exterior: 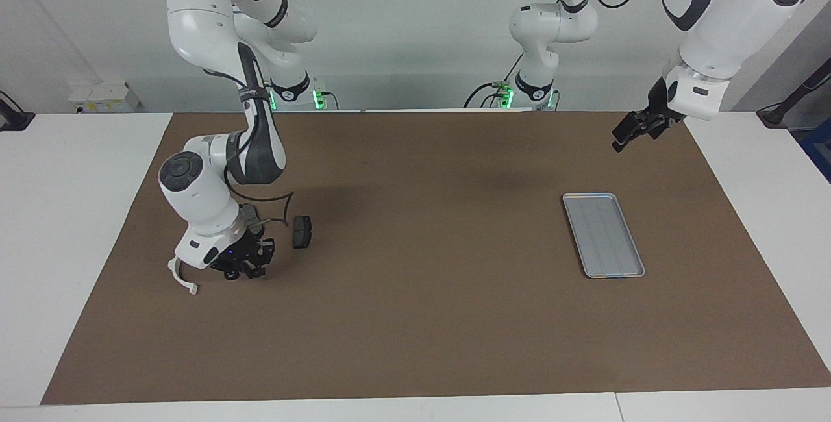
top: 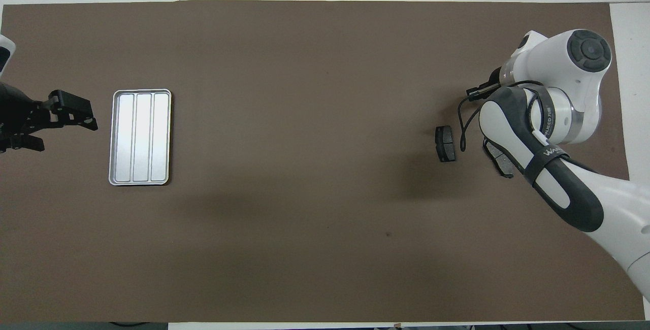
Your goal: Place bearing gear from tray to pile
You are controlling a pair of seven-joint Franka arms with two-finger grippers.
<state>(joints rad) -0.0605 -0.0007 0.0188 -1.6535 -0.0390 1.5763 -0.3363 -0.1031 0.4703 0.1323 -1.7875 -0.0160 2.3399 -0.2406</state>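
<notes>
The silver tray (exterior: 604, 234) (top: 140, 137) lies bare on the brown mat toward the left arm's end. The pile is at the right arm's end: a white curved bracket (exterior: 180, 274), one dark brake pad (exterior: 301, 232) (top: 445, 143), and a second pad (top: 500, 160) half under the right arm. My right gripper (exterior: 243, 273) is down at the mat beside the bracket, closed on something. The bearing gear is hidden in both views. My left gripper (exterior: 626, 136) (top: 56, 127) hangs open and empty over the mat's edge near the tray.
The brown mat (exterior: 422, 318) covers most of the white table. In the overhead view the right arm's wrist (top: 558, 91) covers the bracket and the gripper itself.
</notes>
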